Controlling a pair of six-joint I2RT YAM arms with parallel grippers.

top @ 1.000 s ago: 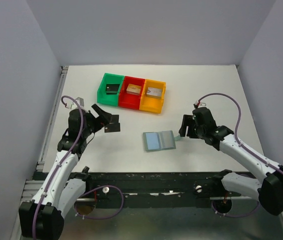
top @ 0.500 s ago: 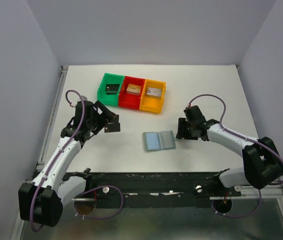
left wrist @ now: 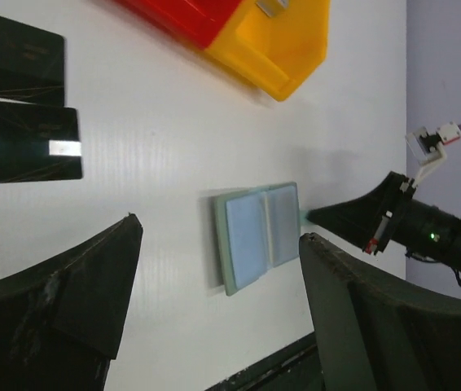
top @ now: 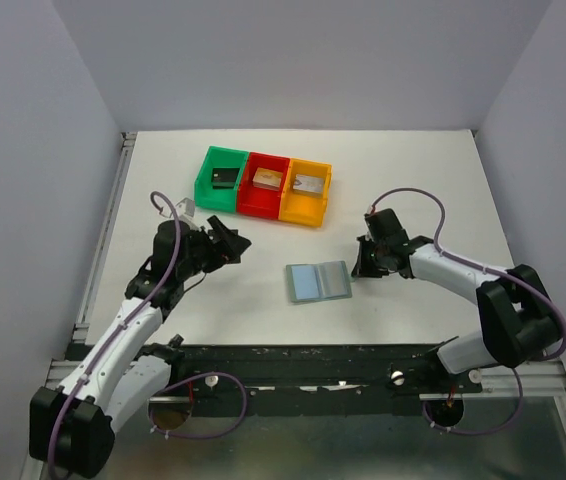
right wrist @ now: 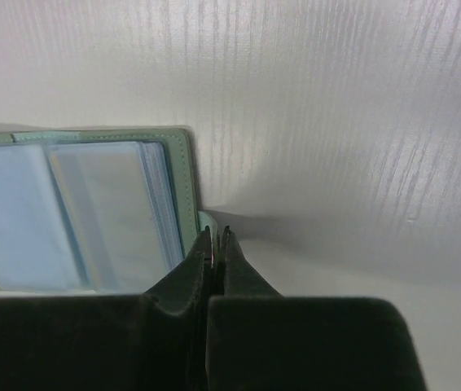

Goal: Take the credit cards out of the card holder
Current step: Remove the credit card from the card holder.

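White tabletop fills the space between plain grey walls, with both arms reaching in from the near edge. Close to the middle lies the card holder (top: 318,281), spread open and flat, its pale blue pockets facing up inside a grey-green border. The right claw (top: 361,268) sits low at the holder's right edge, its two fingers pressed tight together with their tips on the little tab (right wrist: 205,220) that sticks out there; as far as I can see they are pinching that tab. The left claw (top: 228,243) hangs over the table well to the left of the holder, fingers spread wide and gripping nothing. From its wrist camera, two credit cards lie flat on the white surface beneath it: one black card (left wrist: 15,53) and, just beside it across a thin gap, a second black card (left wrist: 23,155) with a small pale patch. Both lie clear of the holder. Toward the back stand three joined bins, a green bin (top: 206,185), a red bin (top: 260,205) and an orange bin (top: 303,212), each holding a small piece.
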